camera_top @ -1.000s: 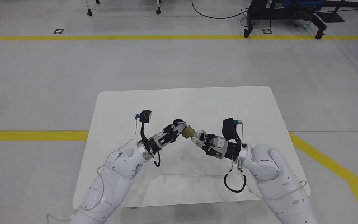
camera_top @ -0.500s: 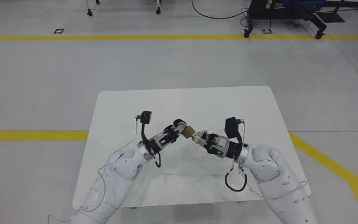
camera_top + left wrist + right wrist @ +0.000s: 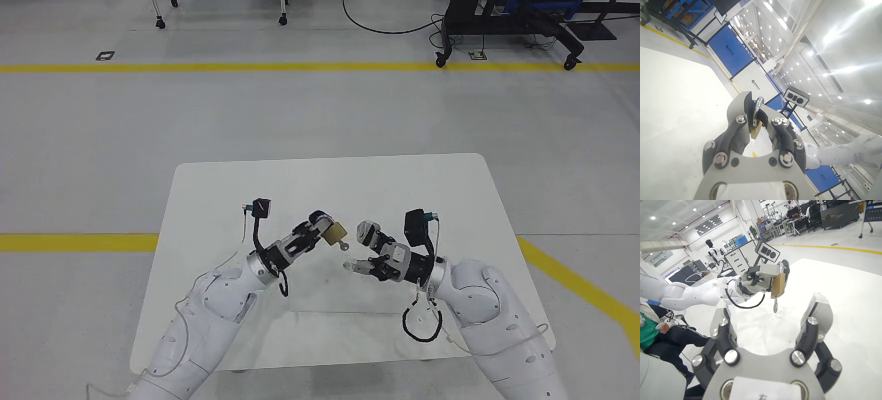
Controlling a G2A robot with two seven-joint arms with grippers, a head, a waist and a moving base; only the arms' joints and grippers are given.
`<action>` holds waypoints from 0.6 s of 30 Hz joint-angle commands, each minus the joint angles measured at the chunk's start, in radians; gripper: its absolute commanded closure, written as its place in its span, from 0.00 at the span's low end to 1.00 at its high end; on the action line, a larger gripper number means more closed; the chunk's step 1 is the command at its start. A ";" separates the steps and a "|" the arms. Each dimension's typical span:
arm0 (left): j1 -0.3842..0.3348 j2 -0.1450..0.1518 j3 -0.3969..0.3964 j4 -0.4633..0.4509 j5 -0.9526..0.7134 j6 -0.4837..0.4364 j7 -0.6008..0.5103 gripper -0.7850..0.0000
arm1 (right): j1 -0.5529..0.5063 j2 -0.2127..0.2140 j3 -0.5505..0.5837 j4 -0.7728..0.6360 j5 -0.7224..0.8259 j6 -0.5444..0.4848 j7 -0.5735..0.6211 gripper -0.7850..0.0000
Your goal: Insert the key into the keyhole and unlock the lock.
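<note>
Brass-gold body on the lock [image 3: 779, 286], shiny silver shackle on top. Silver key [image 3: 775, 307] as well, just plain metal. Plain white counter [image 3: 420, 190], middle of the top view. Left tool [image 3: 324, 226]: light grey fingers, black pads, silver screws. Right tool [image 3: 358, 248]: pale grey-white fingertips, black links, silver bolts, grey base plate. Black cable [image 3: 751, 306] left of centre in the right wrist view. Pale grey floor [image 3: 300, 120] with yellow stripes [image 3: 300, 67], one across the upper part of the top view, another at mid-height on both sides of the counter. Blue panels [image 3: 730, 51] upper left in the left wrist view, fine dotted pattern, black frames.
</note>
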 commanded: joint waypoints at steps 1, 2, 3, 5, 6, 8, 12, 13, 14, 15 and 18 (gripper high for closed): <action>0.004 0.001 -0.006 -0.008 -0.021 0.035 -0.008 1.00 | -0.017 0.002 0.036 -0.024 -0.051 0.022 -0.065 0.33; 0.005 0.001 -0.009 -0.011 -0.031 0.053 -0.014 1.00 | -0.034 0.004 0.055 -0.038 -0.079 0.026 -0.105 0.55; 0.006 0.001 -0.010 -0.015 -0.046 0.070 -0.023 1.00 | -0.052 0.005 0.072 -0.053 -0.101 0.022 -0.141 0.65; 0.006 0.001 -0.013 -0.016 -0.092 0.108 -0.047 1.00 | -0.084 0.008 0.102 -0.073 -0.137 0.000 -0.197 1.00; 0.005 0.000 -0.011 -0.015 -0.130 0.135 -0.070 1.00 | -0.096 0.010 0.113 -0.082 -0.154 -0.009 -0.216 1.00; -0.003 -0.003 -0.013 -0.006 -0.234 0.205 -0.130 1.00 | -0.114 0.012 0.124 -0.096 -0.171 -0.045 -0.246 1.00; -0.046 -0.007 -0.018 0.039 -0.437 0.375 -0.306 1.00 | -0.120 0.017 0.097 -0.115 -0.136 -0.163 -0.265 1.00; -0.050 -0.010 -0.016 0.049 -0.485 0.404 -0.340 1.00 | -0.119 0.021 0.078 -0.129 -0.122 -0.163 -0.256 1.00; -0.057 -0.012 -0.018 0.061 -0.527 0.426 -0.369 1.00 | -0.117 0.026 0.066 -0.136 -0.114 -0.163 -0.240 1.00; -0.066 -0.013 -0.018 0.075 -0.541 0.439 -0.387 1.00 | -0.114 0.032 0.052 -0.142 -0.105 -0.163 -0.221 1.00; -0.086 -0.019 -0.009 0.105 -0.591 0.470 -0.442 1.00 | -0.094 0.051 0.003 -0.148 -0.053 -0.163 -0.163 1.00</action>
